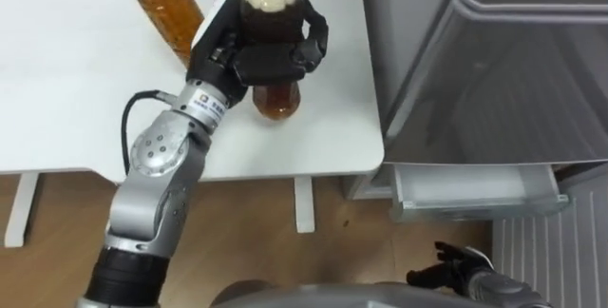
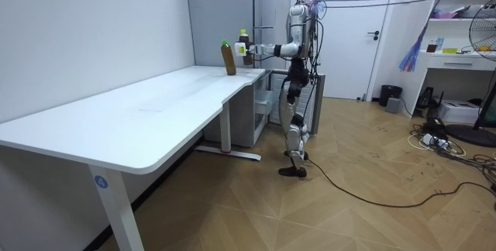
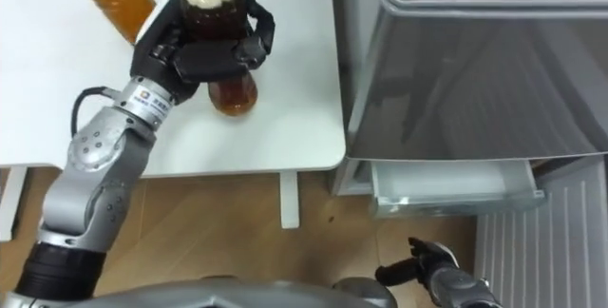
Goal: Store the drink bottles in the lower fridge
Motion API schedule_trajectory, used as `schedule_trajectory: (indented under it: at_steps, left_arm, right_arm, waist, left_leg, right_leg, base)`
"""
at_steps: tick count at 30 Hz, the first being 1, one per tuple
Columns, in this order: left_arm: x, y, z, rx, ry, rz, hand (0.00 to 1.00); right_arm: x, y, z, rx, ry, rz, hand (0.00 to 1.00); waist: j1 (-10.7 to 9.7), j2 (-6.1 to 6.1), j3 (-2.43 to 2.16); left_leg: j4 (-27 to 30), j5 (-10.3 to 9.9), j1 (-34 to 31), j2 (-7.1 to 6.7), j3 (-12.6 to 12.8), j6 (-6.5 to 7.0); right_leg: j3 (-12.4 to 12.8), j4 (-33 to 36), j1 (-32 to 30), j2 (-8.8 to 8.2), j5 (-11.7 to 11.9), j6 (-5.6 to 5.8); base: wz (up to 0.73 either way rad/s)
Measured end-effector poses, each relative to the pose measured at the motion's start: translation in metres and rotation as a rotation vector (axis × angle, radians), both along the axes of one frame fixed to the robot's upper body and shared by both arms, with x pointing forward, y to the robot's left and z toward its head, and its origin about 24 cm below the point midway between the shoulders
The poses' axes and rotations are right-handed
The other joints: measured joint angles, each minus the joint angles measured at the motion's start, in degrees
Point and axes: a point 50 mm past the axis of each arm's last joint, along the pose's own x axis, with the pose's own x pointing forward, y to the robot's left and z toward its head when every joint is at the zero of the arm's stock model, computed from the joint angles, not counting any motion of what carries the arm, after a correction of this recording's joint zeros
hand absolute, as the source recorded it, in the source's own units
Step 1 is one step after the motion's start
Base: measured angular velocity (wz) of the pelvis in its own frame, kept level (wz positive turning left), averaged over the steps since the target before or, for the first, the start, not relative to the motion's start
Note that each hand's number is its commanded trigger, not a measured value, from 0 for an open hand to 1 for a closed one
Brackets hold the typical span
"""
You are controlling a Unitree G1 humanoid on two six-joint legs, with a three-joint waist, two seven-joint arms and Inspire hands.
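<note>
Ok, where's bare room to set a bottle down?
The white table is bare left of the green-capped bottle and along its near edge, in front of the left hand, which grips the yellow-capped bottle. It is crowded toward the fridge side, where the two bottles are close together. The open lower drawer looks bare inside; the right hand hangs low before it.

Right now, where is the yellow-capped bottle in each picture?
Left eye view: top middle, the yellow-capped bottle gripped by the left hand, over the white table.
Right eye view: at the top, left of middle, in the same grip.
Room view: upper middle, at the table's far end, in front of the robot.
Shared landmark: the green-capped bottle, just left of it in all three views.
</note>
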Motion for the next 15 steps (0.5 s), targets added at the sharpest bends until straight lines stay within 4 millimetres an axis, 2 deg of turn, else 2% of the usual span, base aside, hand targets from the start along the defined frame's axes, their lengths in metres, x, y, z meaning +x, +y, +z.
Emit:
schedule_trajectory:
  at_steps: [4, 7, 9, 15]
  left_arm:
    - [-0.004, -0.004, -0.004, -0.014, 0.014, -0.037, 1.00]
    - [-0.006, -0.004, -0.005, -0.037, 0.024, -0.061, 1.00]
    - [-0.007, -0.007, -0.005, -0.061, 0.031, -0.081, 1.00]
    - [-0.009, -0.013, -0.006, -0.111, 0.042, -0.121, 1.00]
  right_arm:
    - [0.003, 0.003, 0.000, 0.001, -0.007, 0.030, 0.00]
    - [0.010, 0.013, 0.001, 0.023, -0.031, 0.067, 0.00]
    - [0.015, 0.023, 0.000, 0.056, -0.034, 0.096, 0.00]
    - [0.023, 0.033, 0.001, 0.104, -0.037, 0.151, 0.00]
  waist:
    - [0.0, -0.40, 0.14]
    - [0.2, -1.20, 0.23]
    - [0.4, -1.57, 0.01]
    - [1.8, -1.02, -0.04]
  left_leg:
    - [-0.1, -0.1, 0.4, 0.06, 0.0, -0.08]
    - [0.3, -0.1, 0.1, 0.02, -0.1, -0.08]
    - [0.5, -0.1, -0.2, -0.11, -0.2, -0.08]
    - [0.4, -0.1, -0.5, -0.16, -0.9, -0.08]
  right_leg:
    - [-0.3, 0.7, 0.0, -0.07, -0.2, -0.18]
    - [-0.3, 0.7, 0.0, -0.07, -0.2, -0.19]
    - [-0.4, 0.7, -0.1, -0.07, -0.2, -0.19]
    - [-1.6, 0.7, -0.2, -0.21, -0.2, -0.18]
  base:
    - [0.00]
    - [0.00]
    - [0.07]
    - [0.07]
